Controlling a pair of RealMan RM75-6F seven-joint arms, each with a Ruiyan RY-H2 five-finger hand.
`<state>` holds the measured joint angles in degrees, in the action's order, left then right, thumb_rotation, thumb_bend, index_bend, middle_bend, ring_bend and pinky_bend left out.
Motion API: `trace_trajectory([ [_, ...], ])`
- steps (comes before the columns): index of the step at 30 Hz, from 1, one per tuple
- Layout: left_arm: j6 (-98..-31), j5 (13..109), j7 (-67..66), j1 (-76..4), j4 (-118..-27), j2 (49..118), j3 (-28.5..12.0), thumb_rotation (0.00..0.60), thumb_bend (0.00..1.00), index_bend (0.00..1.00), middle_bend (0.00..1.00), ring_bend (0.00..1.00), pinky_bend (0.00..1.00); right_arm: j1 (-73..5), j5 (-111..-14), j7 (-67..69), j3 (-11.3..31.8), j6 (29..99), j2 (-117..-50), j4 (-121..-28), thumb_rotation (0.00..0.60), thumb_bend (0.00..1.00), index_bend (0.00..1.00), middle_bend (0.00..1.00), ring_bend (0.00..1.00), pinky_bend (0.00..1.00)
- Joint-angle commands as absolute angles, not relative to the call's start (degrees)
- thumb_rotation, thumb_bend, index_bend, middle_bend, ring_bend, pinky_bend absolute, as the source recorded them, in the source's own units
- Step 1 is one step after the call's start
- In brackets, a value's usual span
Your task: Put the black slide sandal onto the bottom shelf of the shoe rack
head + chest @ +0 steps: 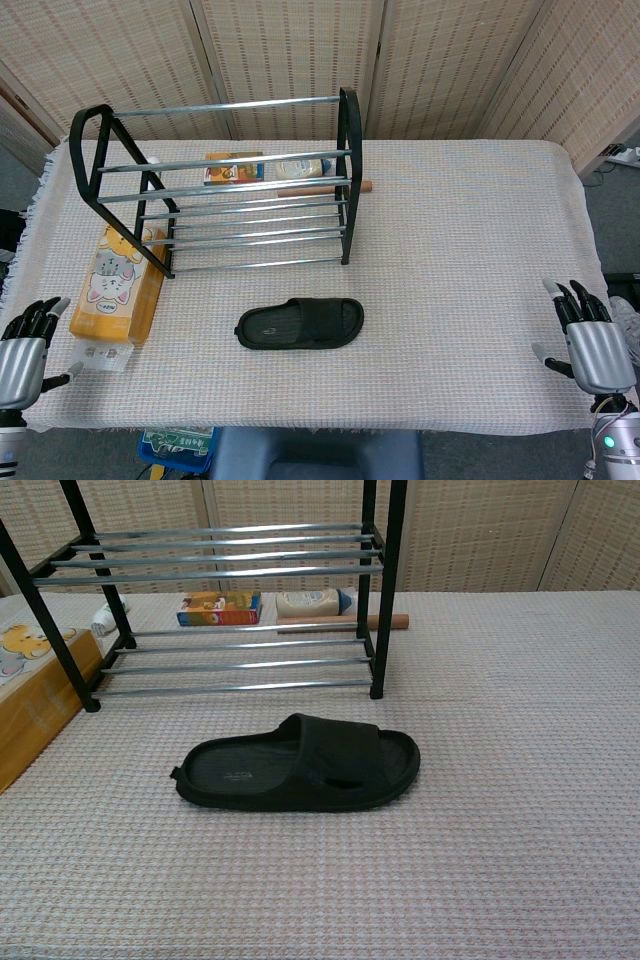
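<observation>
The black slide sandal lies flat on the table, heel to the left, just in front of the shoe rack. The rack is black-framed with chrome bars; its bottom shelf holds nothing. My left hand hovers at the table's front left corner, fingers spread, holding nothing. At the front right edge my right hand is likewise spread and empty. Both hands are far from the sandal and appear only in the head view.
An orange box with a cat picture lies left of the rack. Behind the rack sit a small colourful box, a white bottle and a wooden stick. A woven cloth covers the table.
</observation>
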<state>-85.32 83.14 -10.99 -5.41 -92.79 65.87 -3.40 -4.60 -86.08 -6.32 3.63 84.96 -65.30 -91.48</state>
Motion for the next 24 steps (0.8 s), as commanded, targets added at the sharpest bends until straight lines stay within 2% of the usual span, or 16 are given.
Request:
trace_trajectory([
  [1, -85.34, 82.23, -11.64, -5.45, -92.70, 66.25, -3.91, 0.600, 0.16, 0.14, 0.14, 0.12, 0.23, -4.67, -86.02, -6.10, 3.54, 84.66, -65.20, -91.49, 0.600, 0.20, 0.00, 0.13, 0.10, 0.15],
  [12, -86.18, 83.94, -8.97, -5.70, -92.89, 65.09, -4.16, 0.600, 0.16, 0.14, 0.14, 0.12, 0.23, -4.31, -87.29, -5.40, 3.48, 86.14, -64.87, -91.43, 0.600, 0.20, 0.00, 0.13, 0.10, 0.15],
  [24, -83.48, 92.64, -6.92, -10.59, -97.59, 62.39, -3.69, 0.600, 0.16, 0.16, 0.14, 0.13, 0.23, -4.16, -88.35, -4.54, 3.78, 87.41, -63.98, -91.26, 0.600, 0.20, 0.00, 0.13, 0.10, 0.15],
])
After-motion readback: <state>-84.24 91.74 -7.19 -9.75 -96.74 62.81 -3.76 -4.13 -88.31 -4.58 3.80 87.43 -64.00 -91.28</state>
